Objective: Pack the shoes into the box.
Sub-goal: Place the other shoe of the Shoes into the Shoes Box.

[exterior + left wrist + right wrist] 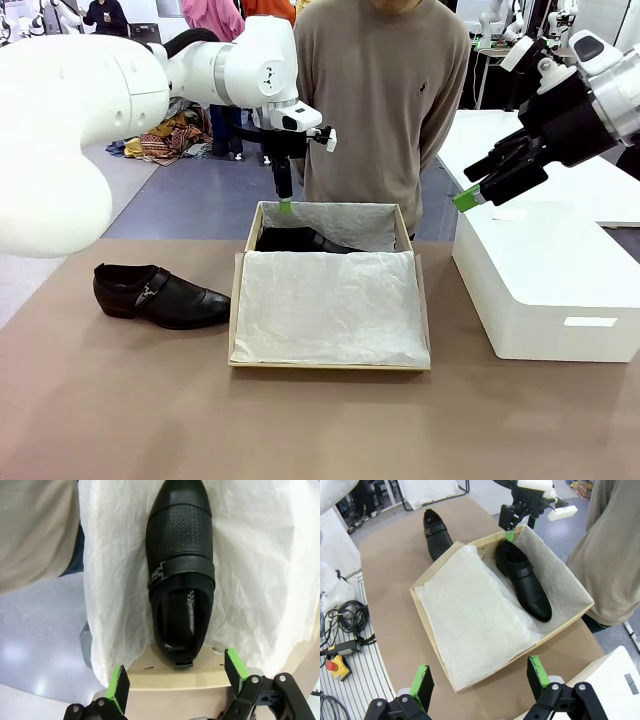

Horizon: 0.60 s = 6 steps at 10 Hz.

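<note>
Loose glossy black leather dress shoe (160,295) on table, just left of brown cardboard shoebox (330,366). Looks light, stiff sole, slick upper: prob pinch at heel collar, not toe. White crinkled tissue (330,305) lines box. Matching 2nd shoe (300,240) lies at far end. L gripper (286,205) over its heel, jaws wide, empty. R gripper (480,672) also wide, empty, above smooth white box (550,290).

One shoe (524,581) inside tissue-lined box (434,642), second shoe (436,535) on table (385,585) beside it
</note>
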Available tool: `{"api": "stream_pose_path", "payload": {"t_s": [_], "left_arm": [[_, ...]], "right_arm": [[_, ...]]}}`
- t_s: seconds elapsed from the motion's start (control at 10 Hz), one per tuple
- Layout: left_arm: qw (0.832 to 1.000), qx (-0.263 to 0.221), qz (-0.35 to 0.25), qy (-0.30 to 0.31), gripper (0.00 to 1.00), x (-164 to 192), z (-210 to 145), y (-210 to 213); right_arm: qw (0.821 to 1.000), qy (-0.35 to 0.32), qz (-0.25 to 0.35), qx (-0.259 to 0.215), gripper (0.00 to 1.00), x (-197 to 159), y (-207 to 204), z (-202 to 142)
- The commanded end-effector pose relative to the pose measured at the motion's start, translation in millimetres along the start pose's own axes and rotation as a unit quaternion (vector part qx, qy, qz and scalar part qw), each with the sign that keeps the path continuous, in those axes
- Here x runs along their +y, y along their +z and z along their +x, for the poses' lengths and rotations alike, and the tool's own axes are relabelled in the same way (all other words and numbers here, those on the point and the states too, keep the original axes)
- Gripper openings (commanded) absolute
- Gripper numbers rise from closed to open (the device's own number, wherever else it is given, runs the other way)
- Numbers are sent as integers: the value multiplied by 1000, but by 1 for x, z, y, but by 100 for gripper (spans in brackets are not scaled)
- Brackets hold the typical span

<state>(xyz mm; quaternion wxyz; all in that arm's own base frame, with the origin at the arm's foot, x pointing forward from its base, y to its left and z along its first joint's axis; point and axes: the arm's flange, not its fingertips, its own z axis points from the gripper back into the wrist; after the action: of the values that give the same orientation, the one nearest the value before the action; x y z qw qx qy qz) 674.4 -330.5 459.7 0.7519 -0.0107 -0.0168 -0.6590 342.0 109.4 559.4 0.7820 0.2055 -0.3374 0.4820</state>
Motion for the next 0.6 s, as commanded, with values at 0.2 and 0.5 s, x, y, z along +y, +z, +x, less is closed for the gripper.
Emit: {"api": "stream_pose_path", "payload": {"t_s": [0.2,0.5], "left_arm": [[998,-7,31,-48,100,-26,-30,49],[998,-17,42,-40,100,-45,-76,84]], "right_arm": [[1000,10,9,-14,100,-4,-1,0],[1000,10,9,-14,100,-4,-1,0]]}}
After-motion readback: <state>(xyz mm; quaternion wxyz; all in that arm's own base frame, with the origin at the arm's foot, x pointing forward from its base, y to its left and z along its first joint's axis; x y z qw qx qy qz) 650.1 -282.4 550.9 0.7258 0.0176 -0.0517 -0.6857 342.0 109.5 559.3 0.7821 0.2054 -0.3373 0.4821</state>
